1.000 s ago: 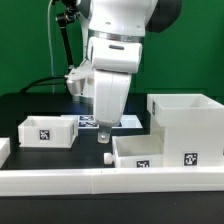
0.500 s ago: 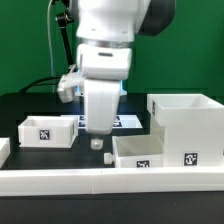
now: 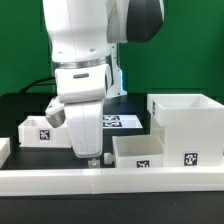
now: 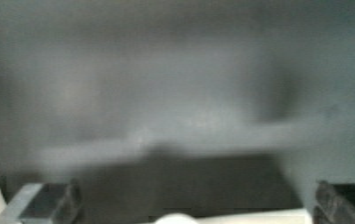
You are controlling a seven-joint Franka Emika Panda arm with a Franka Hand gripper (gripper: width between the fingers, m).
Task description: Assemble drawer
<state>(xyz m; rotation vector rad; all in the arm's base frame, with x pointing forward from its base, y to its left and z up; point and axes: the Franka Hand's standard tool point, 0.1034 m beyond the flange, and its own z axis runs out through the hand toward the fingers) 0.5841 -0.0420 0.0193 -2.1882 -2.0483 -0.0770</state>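
- Wrist view: the claw (image 4: pixel 195 203) shows two dark fingertips (image 4: pixel 49 200) standing wide apart with nothing held between them. The picture is heavily blurred. A pale blob at the edge between the tips is too soft to name.
- In the exterior view the claw (image 3: pixel 88 154) is down at the black table top (image 3: pixel 15 112). It is just beside a small white round knob (image 3: pixel 107 157) that is fixed to the low white open box. Whether the two touch cannot be told.
- The small white open box with a black-and-white tag (image 3: pixel 35 130) sits toward the exterior view's left, partly behind the arm.
- The low white open box with a tag on its front wall (image 3: pixel 150 152) and the taller white open box (image 3: pixel 185 115) stand together toward the exterior view's right.
- The marker board (image 3: pixel 125 122) lies flat behind the claw.
- Judged from this, the task is partly done. The low box is a drawer, partly slid into the taller box, and the knob is already fitted. The rest of the sliding in seems left to do.
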